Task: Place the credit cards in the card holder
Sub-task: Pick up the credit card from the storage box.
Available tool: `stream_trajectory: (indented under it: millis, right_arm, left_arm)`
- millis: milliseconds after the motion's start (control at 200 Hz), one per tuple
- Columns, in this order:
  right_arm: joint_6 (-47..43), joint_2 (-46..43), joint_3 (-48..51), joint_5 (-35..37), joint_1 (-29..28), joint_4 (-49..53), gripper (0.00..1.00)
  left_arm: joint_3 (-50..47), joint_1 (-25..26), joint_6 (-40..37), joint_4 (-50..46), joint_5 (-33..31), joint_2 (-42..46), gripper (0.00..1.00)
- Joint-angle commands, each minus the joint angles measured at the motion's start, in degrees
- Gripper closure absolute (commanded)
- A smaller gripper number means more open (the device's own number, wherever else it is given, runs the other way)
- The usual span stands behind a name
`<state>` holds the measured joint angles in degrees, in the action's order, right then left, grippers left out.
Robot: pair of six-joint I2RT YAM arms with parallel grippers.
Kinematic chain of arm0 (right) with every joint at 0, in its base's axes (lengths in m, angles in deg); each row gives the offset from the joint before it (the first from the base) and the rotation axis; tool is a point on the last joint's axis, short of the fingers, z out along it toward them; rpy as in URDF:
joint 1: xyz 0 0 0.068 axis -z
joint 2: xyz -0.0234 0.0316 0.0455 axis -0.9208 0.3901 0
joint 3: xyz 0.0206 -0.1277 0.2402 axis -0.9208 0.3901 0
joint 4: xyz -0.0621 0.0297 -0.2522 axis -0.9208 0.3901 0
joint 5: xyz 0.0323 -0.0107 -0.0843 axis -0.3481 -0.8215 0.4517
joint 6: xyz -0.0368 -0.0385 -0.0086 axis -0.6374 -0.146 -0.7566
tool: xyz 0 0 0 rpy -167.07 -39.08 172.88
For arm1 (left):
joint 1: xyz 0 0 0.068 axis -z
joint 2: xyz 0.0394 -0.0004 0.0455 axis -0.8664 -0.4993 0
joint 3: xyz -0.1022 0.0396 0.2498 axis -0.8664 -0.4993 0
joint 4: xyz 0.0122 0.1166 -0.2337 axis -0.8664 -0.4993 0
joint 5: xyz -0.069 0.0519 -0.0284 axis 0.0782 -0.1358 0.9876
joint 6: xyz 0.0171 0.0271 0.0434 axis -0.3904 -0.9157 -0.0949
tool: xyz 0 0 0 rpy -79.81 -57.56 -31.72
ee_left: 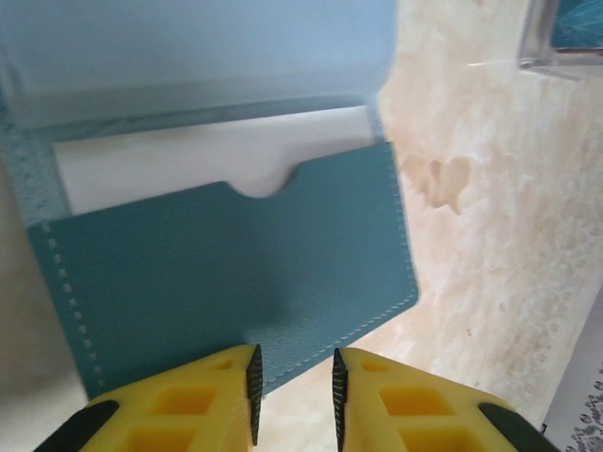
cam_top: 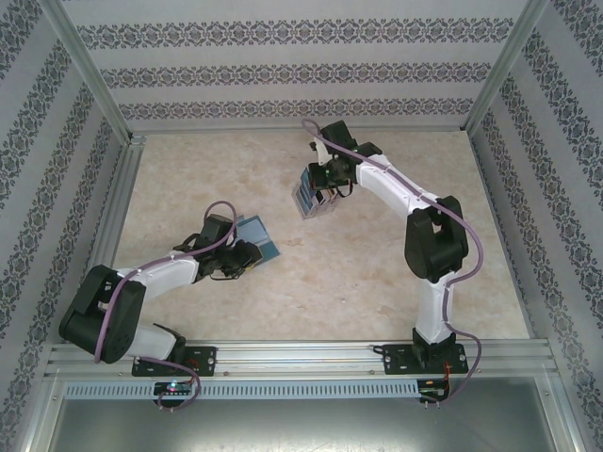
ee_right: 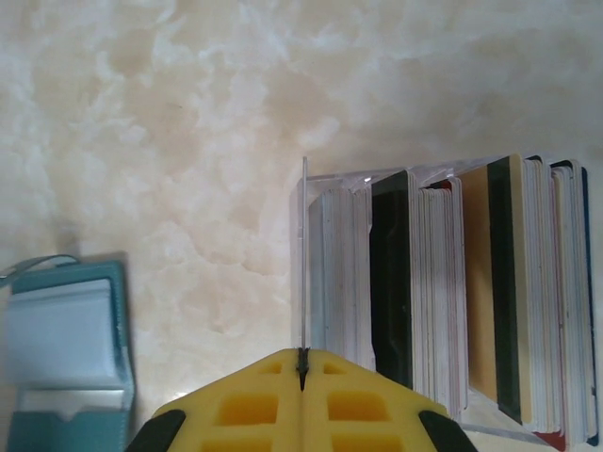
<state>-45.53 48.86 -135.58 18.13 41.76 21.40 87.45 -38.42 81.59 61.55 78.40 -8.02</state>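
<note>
**Top view.** The left gripper (cam_top: 251, 254) lies low over the table (cam_top: 377, 282). The wallet (cam_top: 260, 234) is open just ahead of its tips. The right gripper (cam_top: 326, 195) is well apart from it, at a clear case (cam_top: 303, 200) that is packed with cards (cam_top: 307, 188). The case sits right under that gripper.

**Left wrist.** The left gripper (ee_left: 297, 372) has its jaws parted, with a clear gap between the yellow fingers (ee_left: 221, 395). The near edge of the wallet (ee_left: 217, 273) sits right at the tips, and nothing is clamped. The wallet's pocket faces the camera straight ahead. A white card (ee_left: 188, 160) is tucked in it and shows above the notch. The pale flap (ee_left: 188, 47) lies open beyond the card. A corner of the case (ee_left: 565, 38) shows far ahead to the right.

**Right wrist.** The right gripper (ee_right: 301, 363) is clenched, its two fingers pressed together along one seam. A thin clear wall of the case (ee_right: 303, 245) runs straight out from that seam. I cannot tell whether the wall is pinched. Ahead and to the right, the cards (ee_right: 443, 282) stand on edge in the case. Among them are a black card (ee_right: 391, 273) and a tan card (ee_right: 478, 282). The wallet (ee_right: 66, 367) lies open to the left of the gripper, apart from the case.
</note>
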Motion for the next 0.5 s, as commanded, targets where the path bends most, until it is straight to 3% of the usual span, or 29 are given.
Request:
stream_trajectory:
  millis: [0,295,495]
  right_arm:
    - [1.97,-3.29,1.42,-3.8,0.32,-2.29,0.99]
    - [3.56,-5.5,3.73,-6.69,0.68,-3.64,0.98]
    - [10.83,-9.83,8.86,-15.98,1.02,-12.26,0.98]
  left_arm:
    - [3.93,-0.69,-3.4,-4.72,-0.78,3.33,0.68]
    - [9.7,-1.04,-5.67,-11.93,-2.46,8.36,0.66]
    - [11.37,-2.56,-2.36,-4.12,3.74,8.01,0.64]
